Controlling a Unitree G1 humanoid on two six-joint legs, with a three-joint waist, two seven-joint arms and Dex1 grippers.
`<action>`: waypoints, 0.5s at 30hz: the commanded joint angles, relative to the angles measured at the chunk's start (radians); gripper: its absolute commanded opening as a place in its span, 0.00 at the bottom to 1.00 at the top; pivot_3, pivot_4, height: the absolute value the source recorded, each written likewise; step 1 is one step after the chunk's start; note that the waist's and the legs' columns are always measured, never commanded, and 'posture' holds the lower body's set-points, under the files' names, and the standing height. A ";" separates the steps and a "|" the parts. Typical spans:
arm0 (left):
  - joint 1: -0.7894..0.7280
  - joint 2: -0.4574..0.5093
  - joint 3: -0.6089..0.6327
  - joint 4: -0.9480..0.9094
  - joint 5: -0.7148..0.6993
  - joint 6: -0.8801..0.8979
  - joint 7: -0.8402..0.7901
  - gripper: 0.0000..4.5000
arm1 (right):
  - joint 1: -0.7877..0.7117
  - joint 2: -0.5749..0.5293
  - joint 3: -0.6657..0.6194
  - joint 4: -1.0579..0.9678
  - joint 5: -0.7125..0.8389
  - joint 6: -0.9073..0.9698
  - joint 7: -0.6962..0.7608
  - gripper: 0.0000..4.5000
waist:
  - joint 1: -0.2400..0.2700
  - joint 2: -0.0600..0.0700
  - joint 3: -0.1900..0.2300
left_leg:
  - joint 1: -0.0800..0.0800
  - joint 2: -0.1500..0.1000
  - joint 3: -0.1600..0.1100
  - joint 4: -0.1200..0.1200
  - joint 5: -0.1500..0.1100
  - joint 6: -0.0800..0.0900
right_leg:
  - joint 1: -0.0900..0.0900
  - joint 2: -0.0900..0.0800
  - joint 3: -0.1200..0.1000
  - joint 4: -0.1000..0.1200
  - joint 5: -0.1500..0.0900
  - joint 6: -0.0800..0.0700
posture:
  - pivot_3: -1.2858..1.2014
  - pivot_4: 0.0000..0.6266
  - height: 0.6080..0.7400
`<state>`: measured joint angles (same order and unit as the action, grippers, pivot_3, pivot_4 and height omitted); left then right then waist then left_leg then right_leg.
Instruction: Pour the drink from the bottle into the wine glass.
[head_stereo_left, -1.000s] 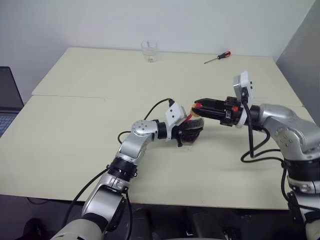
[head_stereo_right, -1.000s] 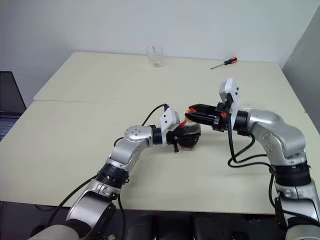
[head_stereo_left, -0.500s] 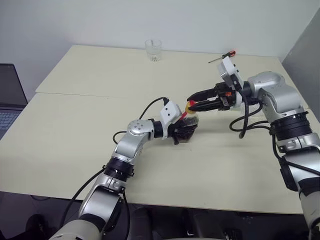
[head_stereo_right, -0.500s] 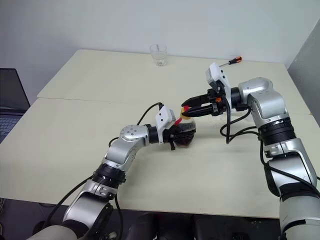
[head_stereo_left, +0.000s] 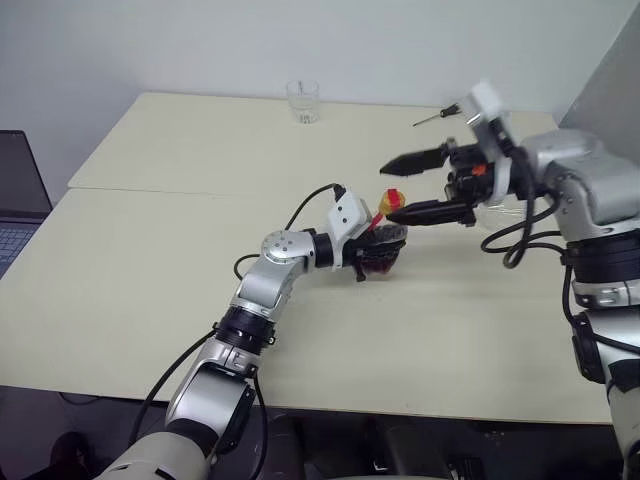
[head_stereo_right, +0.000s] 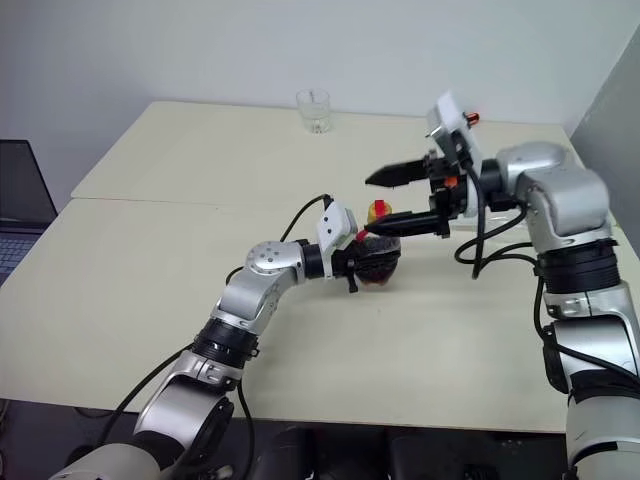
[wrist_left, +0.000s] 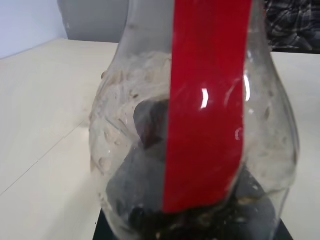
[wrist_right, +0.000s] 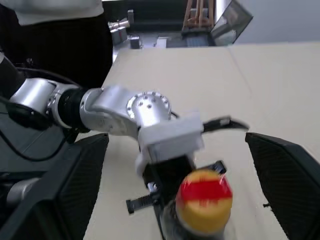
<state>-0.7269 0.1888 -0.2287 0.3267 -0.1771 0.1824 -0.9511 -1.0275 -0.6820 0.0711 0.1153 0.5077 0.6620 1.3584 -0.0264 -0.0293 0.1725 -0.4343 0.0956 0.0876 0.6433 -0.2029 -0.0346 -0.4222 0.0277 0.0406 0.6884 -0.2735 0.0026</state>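
- The desk (head_stereo_left: 150, 260) is a pale cream flat top with a seam running across it where two boards meet; a plain white wall stands behind it and a grey panel rises at the far right corner
- A dark laptop (head_stereo_left: 18, 215) sits off the desk's left edge
- One small squat clear plastic bottle (head_stereo_right: 378, 262) with a red neck label and a yellow cap (head_stereo_right: 379, 211) is held up off the desk, over about the middle; the dark brown drink (wrist_left: 200, 220) lies low in its round body
- One short clear glass tumbler (head_stereo_left: 302, 101) stands at the far edge, well apart from the bottle
- One red-handled screwdriver (head_stereo_left: 440, 115) lies at the far right of the desk
- Whether a wine glass is on the desk I cannot tell; something clear sits behind the right arm
- Two hands: the left hand (head_stereo_right: 362, 262) is clamped on the bottle's body, holding it upright
- The right hand (head_stereo_left: 405, 185) hovers just above and beside the cap with its two black fingers spread wide, holding nothing
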 joint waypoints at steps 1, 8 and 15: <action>-0.027 -0.013 0.017 -0.020 -0.017 -0.027 -0.002 0.21 | 0.046 -0.041 -0.095 -0.102 0.014 0.034 -0.112 1.00 | 0.000 0.000 0.000 | 0.000 0.000 0.000 0.000 0.000 0.000 | 0.000 0.000 0.000 0.000 0.000 0.000 | 0.52 0.24 1.00; -0.005 -0.016 0.010 -0.031 -0.014 -0.025 -0.005 0.21 | 0.204 0.041 -0.258 -0.514 0.069 0.398 -0.607 1.00 | -0.002 0.000 0.000 | 0.000 -0.001 -0.001 0.001 0.000 0.000 | 0.000 -0.002 0.002 0.003 0.000 0.000 | 0.52 0.24 1.00; -0.004 -0.013 0.011 -0.014 -0.012 -0.036 -0.019 0.21 | 0.211 0.333 -0.367 -0.876 0.095 0.859 -1.002 1.00 | -0.005 0.000 0.000 | 0.002 0.000 -0.003 0.001 0.001 -0.002 | -0.001 -0.002 0.001 0.009 -0.003 0.003 | 0.52 0.24 1.00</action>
<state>-0.7139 0.1808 -0.2298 0.3291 -0.1769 0.1759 -0.9671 -0.7932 -0.3813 -0.2613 -0.6731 0.6098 1.4223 0.4344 -0.0317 -0.0290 0.1723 -0.4328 0.0957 0.0845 0.6441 -0.2018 -0.0363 -0.4235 0.0259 0.0414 0.6980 -0.2768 0.0059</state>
